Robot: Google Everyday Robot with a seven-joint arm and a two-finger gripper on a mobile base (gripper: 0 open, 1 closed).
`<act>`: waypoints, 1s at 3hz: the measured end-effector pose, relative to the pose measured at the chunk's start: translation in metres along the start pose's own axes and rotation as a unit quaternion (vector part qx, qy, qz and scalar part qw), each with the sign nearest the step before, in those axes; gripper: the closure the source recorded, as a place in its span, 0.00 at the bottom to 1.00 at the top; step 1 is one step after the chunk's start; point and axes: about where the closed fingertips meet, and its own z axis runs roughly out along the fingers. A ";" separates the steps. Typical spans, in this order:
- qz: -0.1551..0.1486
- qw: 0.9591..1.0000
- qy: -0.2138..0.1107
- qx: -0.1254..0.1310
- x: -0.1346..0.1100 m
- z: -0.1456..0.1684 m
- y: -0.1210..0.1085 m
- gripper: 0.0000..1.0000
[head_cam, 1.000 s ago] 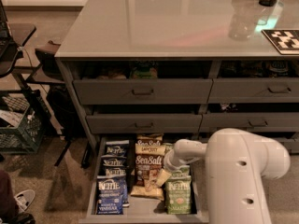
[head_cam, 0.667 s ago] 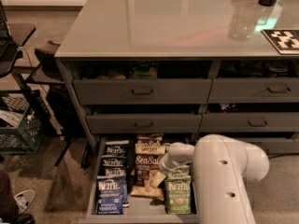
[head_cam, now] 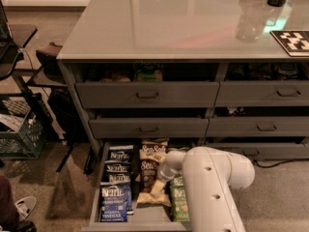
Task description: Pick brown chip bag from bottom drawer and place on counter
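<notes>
The glossy grey desk fills the upper view, and below its near edge, toward the near-left corner, the bottom drawer stands pulled out. A white arm reaches into it from the right, over the green Kettle bags. The gripper rests against the lower half of the brown chip bag, which lies in the drawer's middle row; whether it is spread or pinching cannot be told.
</notes>
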 end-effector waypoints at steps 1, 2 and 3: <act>0.000 1.000 -0.002 0.001 0.000 -0.003 0.001 0.22; 0.000 1.000 -0.002 0.001 -0.002 -0.008 0.001 0.60; 0.000 1.000 -0.002 0.001 -0.005 -0.015 0.002 0.84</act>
